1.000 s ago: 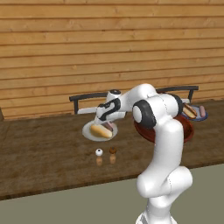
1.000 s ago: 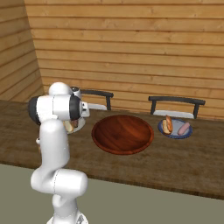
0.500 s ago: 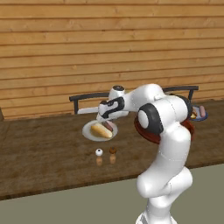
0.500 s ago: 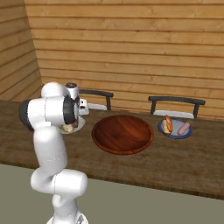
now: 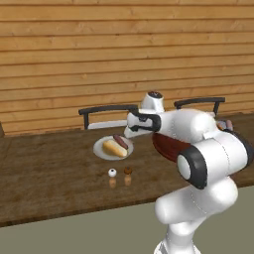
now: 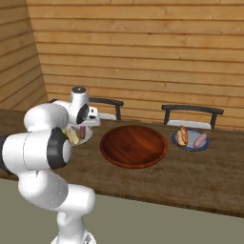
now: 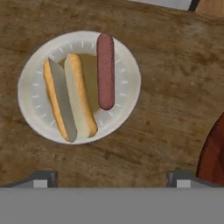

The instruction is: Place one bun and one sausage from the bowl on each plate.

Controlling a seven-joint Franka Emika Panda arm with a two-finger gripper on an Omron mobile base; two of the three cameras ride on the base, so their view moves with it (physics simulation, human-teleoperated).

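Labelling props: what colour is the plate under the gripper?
Pale grey-white plate, tan centre; clearest in hand view.

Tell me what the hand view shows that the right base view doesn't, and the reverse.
Hand view alone: the split tan bun and reddish sausage in full view, side by side, apart, on the pale grey-white plate. Right base view alone: the small bluish-grey plate also holding a bun and sausage. Both: the large reddish-brown bowl, brown wooden counter.
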